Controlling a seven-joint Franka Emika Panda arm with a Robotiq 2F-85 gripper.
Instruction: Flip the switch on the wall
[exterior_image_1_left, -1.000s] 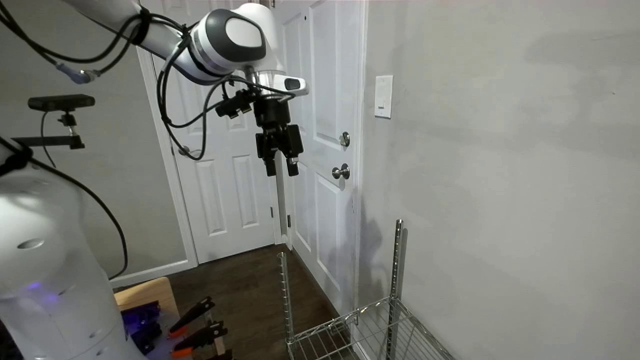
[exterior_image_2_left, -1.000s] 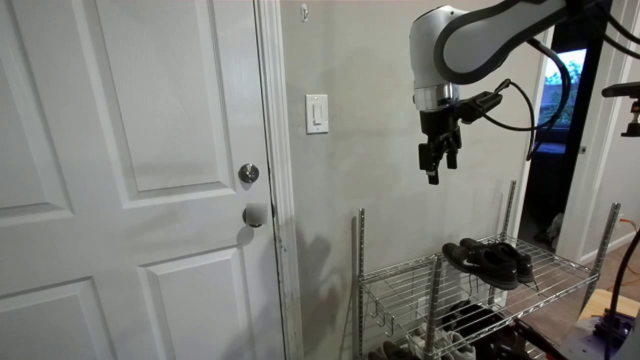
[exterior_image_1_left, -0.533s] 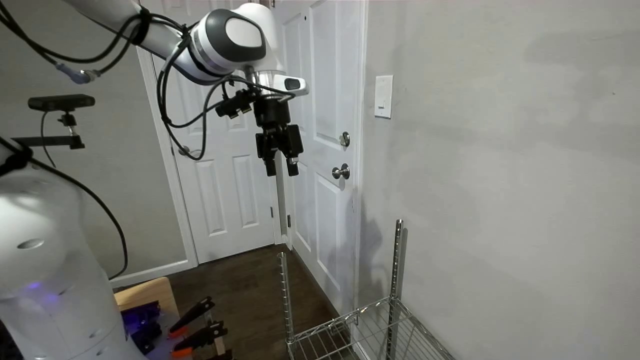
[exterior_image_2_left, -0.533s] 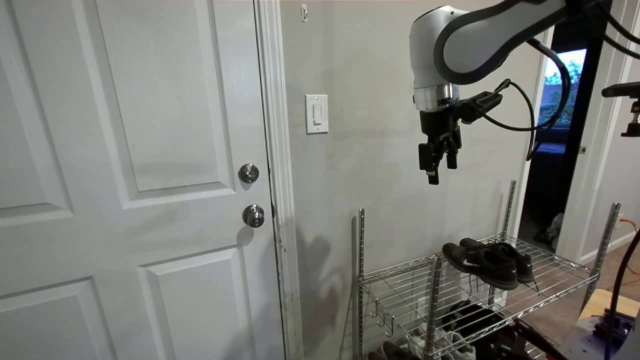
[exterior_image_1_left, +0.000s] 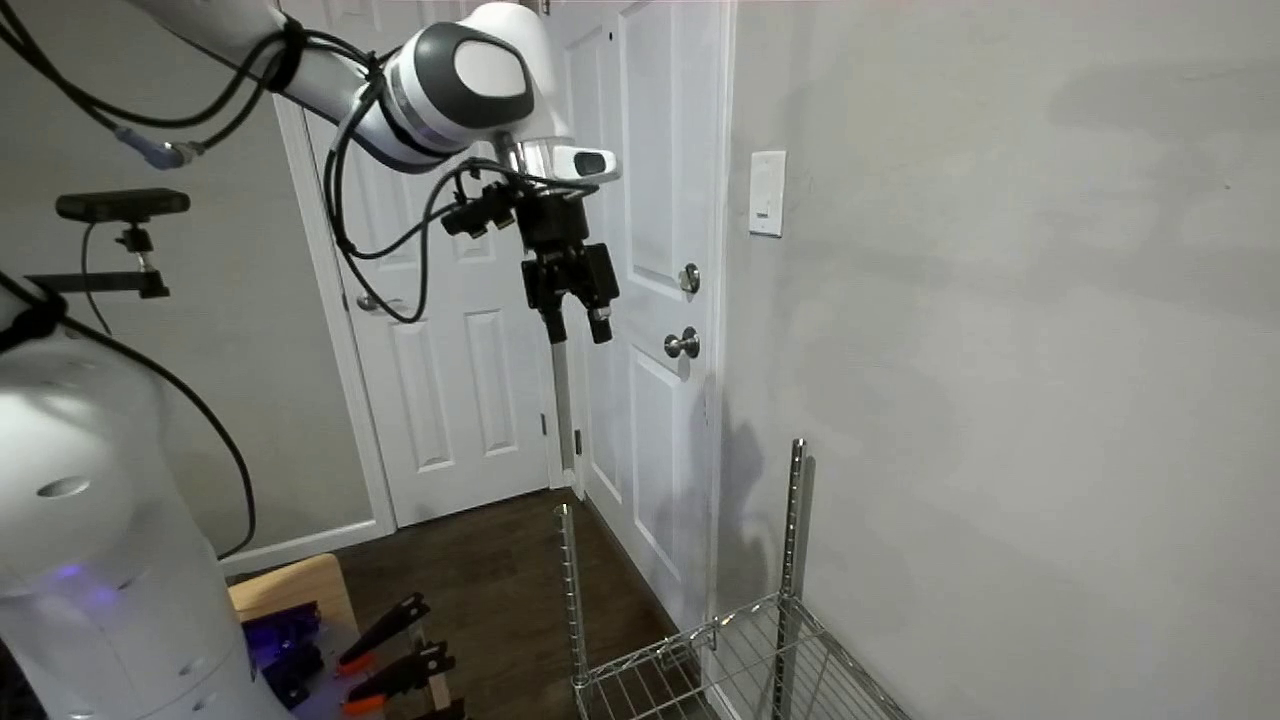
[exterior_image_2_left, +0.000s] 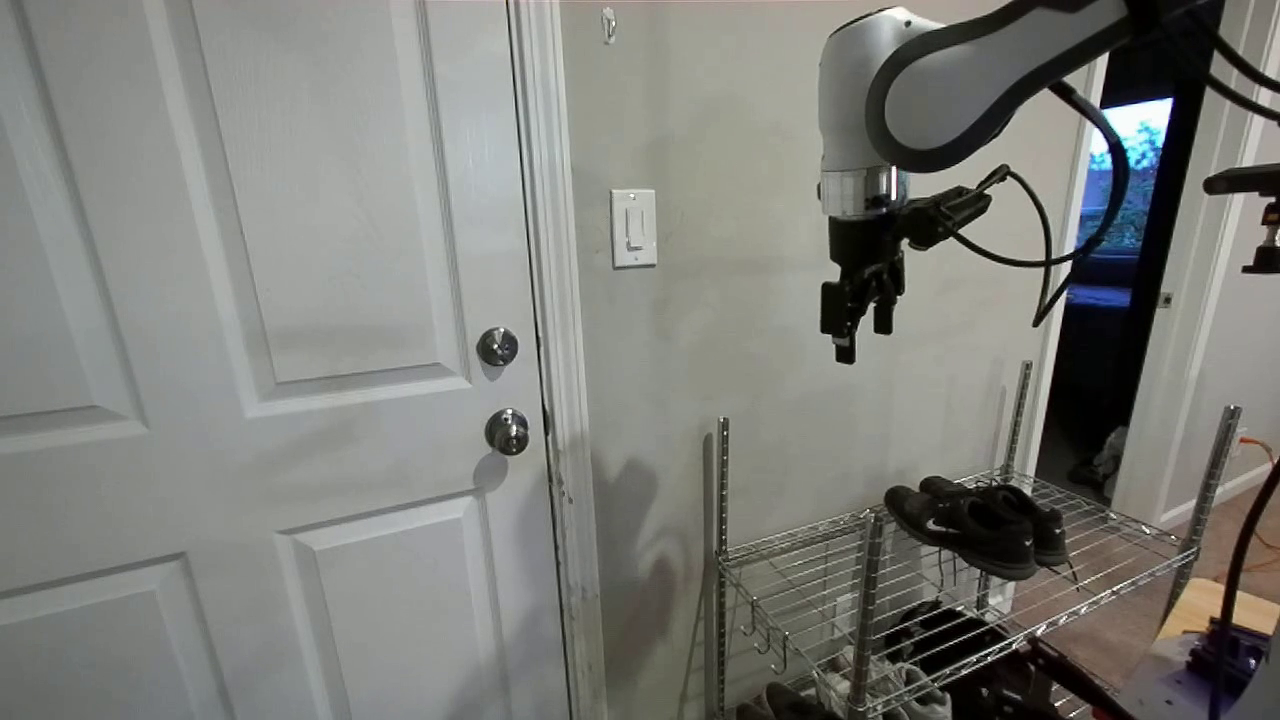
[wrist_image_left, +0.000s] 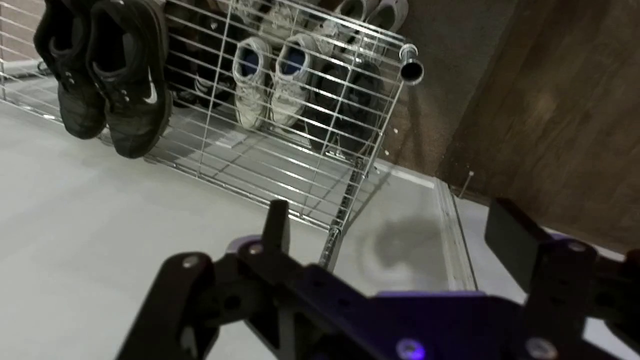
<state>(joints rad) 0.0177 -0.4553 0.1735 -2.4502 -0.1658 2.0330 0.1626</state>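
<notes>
The switch (exterior_image_1_left: 767, 193) is a small white upright plate on the light grey wall (exterior_image_1_left: 1000, 350). In an exterior view the switch (exterior_image_2_left: 634, 228) shows its narrow rocker, right of the door frame. It does not show in the wrist view, where the wall (wrist_image_left: 125, 215) fills the lower left. My gripper (exterior_image_1_left: 579, 328) points down, lower than the switch in the picture and apart from the wall. The black gripper (exterior_image_2_left: 864, 340) is right of the switch in an exterior view. In the wrist view the fingers of the gripper (wrist_image_left: 392, 220) are wide apart with nothing between them.
A wire shelf (exterior_image_2_left: 800, 590) stands against the wall below the gripper, with upright metal posts (exterior_image_2_left: 722, 490) and black shoes (exterior_image_2_left: 975, 525). A white door (exterior_image_2_left: 350, 250) with a round knob (exterior_image_2_left: 507, 432) is beside the switch. Clamps (exterior_image_1_left: 400, 670) lie near the robot's base.
The gripper has shifted slightly right and up in an exterior view, tilting a little. In an exterior view it has shifted left, nearer the switch in the picture. It stays open.
</notes>
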